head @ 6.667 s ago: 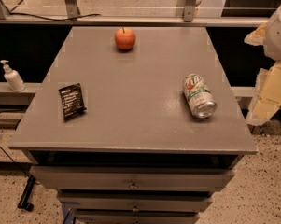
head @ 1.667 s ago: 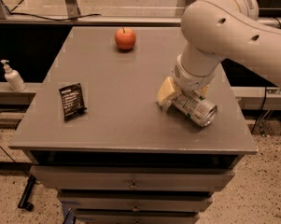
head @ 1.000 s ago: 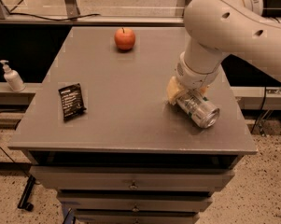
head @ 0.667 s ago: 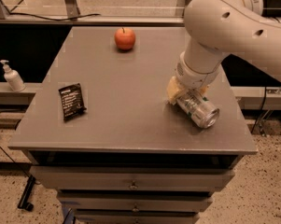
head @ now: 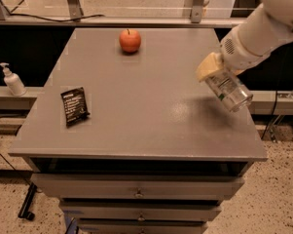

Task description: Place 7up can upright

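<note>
Gripper and can have risen together since a moment ago. Back then the 7up can lay on its side on the grey table, with the arm bent low over it. Now it hangs clear of the surface, well to the right of the apple and nearer the camera than the apple is. The fingers are clamped on the can's upper end, and one cream-coloured finger shows on the side facing the apple. The other finger is hidden behind the can.

The can is tilted, not upright. Its free, shiny end points down and away from the apple, towards the table's right edge. A soft shadow lies on the tabletop below it, a little closer to the apple than the can itself appears.

The white arm has drawn up and back to the right. It now enters from the upper right corner and covers far less of the tabletop than it did before. The stretch of table to the right of the apple, which the arm covered earlier, is in view again.

Nothing else has shifted. The apple sits where it was, near the far edge of the table. The black packet lies flat where it was, to the left of the apple and nearer the camera. The soap bottle stands off the table, further left of the apple than the packet, on a low ledge. Below the tabletop, the drawers are shut as before.
</note>
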`<state>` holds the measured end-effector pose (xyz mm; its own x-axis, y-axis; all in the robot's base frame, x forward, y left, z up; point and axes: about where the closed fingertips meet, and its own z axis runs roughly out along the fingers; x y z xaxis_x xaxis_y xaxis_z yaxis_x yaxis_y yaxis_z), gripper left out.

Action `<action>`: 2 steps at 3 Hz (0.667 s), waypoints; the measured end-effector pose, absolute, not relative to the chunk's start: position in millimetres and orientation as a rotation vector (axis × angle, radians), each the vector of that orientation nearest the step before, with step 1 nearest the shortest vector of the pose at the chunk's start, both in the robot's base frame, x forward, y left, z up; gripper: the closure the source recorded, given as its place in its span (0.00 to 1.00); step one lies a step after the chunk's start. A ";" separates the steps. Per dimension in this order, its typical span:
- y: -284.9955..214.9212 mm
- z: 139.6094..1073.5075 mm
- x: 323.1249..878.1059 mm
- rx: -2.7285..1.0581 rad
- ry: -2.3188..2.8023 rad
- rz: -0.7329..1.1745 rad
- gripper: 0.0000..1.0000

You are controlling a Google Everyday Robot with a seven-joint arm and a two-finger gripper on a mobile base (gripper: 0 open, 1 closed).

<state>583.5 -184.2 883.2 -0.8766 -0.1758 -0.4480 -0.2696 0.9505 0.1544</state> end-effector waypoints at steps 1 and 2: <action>-212.3 926.2 601.4 -0.329 2.474 0.474 1.00; -221.9 960.4 607.3 -0.368 2.260 0.670 1.00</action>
<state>607.3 -221.9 960.4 -0.6867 -0.0596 -0.7245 -0.4447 0.8228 0.3539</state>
